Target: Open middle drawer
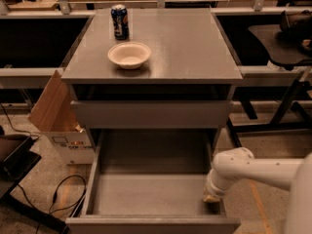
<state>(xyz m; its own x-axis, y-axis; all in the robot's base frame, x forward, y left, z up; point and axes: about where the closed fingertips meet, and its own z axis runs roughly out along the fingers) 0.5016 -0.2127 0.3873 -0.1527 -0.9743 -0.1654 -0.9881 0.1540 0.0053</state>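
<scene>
A grey cabinet (195,43) has a closed drawer front (151,113) just under its top. Below it a lower drawer (151,224) stands pulled far out, and nothing shows inside it. My white arm (253,169) reaches in from the right. My gripper (212,197) is at the end of the arm, low against the inside of the open drawer's right wall, near its front corner. The wrist hides most of the gripper.
A blue can (120,21) and a white bowl (129,54) stand on the cabinet top. An open cardboard box (56,108) leans at the cabinet's left. Black cables (63,194) lie on the floor at the left. A dark chair (282,38) and its frame stand at the right.
</scene>
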